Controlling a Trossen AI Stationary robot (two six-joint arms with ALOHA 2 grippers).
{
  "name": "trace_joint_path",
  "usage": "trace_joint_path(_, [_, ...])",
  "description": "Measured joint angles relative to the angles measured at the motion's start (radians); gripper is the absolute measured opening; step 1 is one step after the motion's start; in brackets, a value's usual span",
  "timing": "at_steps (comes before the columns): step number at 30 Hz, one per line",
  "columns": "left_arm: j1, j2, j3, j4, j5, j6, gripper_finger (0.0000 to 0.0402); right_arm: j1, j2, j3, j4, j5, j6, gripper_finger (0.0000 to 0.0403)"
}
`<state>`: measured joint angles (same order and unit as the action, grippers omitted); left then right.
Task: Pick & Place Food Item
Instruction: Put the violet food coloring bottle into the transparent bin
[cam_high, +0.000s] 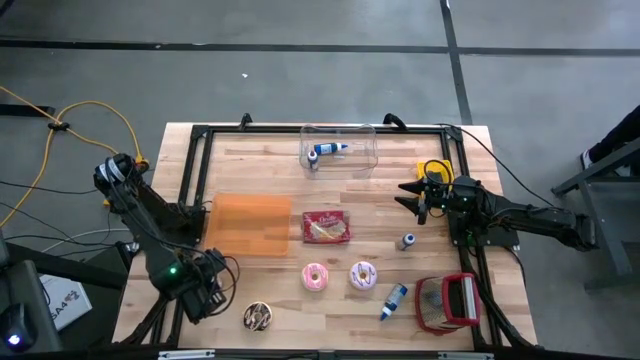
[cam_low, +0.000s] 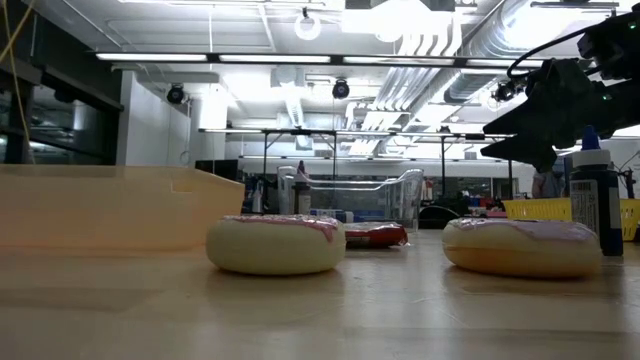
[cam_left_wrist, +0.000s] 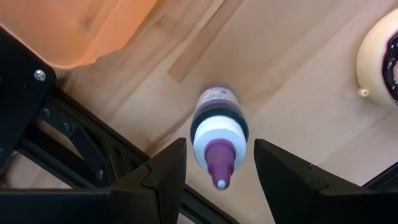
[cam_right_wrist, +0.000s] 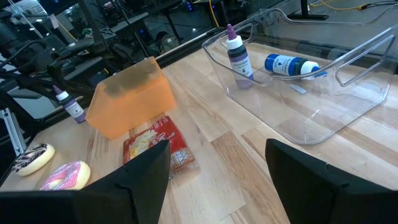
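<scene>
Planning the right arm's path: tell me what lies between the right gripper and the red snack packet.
In the high view, bare wood lies between the right gripper and the red snack packet; the small upright bottle stands just off that line.

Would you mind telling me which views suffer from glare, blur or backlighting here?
Low view: bright ceiling lights backlight the scene, so the right hand reads as a silhouette, and the near tabletop is soft. Left wrist view: the purple-capped bottle is slightly blurred at its far end. High view: evenly lit. Right wrist view: reflections streak the clear bin.
</scene>
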<state>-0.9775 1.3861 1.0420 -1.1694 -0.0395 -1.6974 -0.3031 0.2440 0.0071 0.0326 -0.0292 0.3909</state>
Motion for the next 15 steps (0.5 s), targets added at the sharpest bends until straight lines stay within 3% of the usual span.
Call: trace_joint_path(15, [-0.022, 0.0, 0.0, 0.0, -0.045, -0.001, 0.0179, 0.0, 0.0, 0.0, 0.0, 0.0, 0.0, 0.025])
